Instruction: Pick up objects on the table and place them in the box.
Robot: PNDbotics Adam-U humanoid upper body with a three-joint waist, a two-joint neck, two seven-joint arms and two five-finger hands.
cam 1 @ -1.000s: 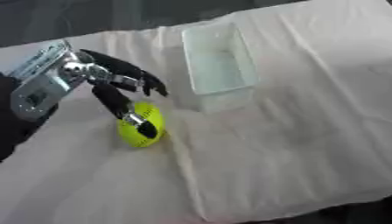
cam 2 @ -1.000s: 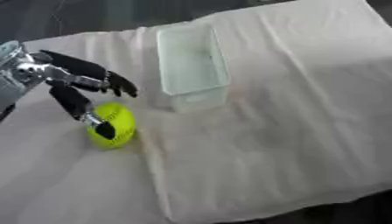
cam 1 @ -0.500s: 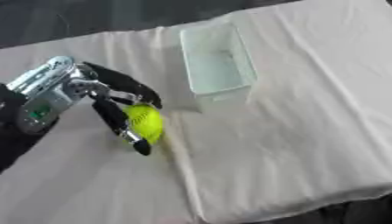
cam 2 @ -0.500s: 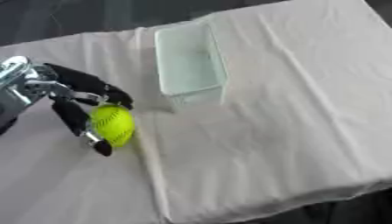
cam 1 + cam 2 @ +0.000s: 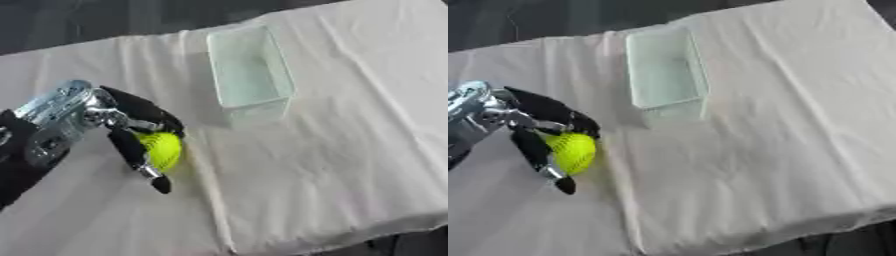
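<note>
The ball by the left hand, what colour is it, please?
Bright yellow-green ball, clearest in the left eye view.

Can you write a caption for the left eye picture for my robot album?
The robot's left hand reaches around a yellow ball beside the clear box.

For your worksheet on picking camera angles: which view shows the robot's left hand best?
The left eye view: the left hand, open round the yellow ball, shows with its silver wrist. The right eye view shows the same open hand nearer its left edge, wrist partly cut off.

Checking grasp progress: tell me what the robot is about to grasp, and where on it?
The left hand is still open round the yellow-green ball, fingers over its top and left side.
</note>
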